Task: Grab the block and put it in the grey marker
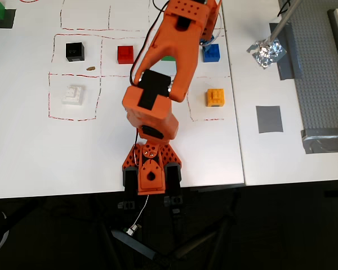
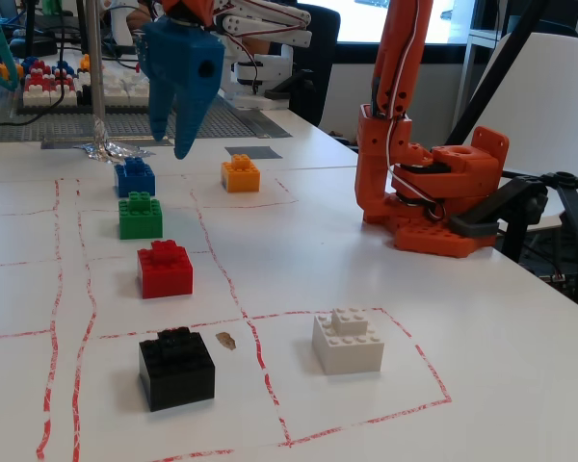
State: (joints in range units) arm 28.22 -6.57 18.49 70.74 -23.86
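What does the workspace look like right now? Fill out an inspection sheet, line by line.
Surface: white table with red hand-drawn grid squares.
Job's things: blue block rests on the table, ungrasped; grey marker lies bare, apart from the bricks.
Clutter: green brick, red brick, black brick, white brick, orange-yellow brick, small brown speck, crumpled foil, studded grey baseplate.
Grippers: gripper hangs above the blue block, fingers slightly parted, holding nothing.
Cables: thin wires at the arm base, trailing off the table edge.
Surroundings: more bricks on a tray behind, a chair, windows.
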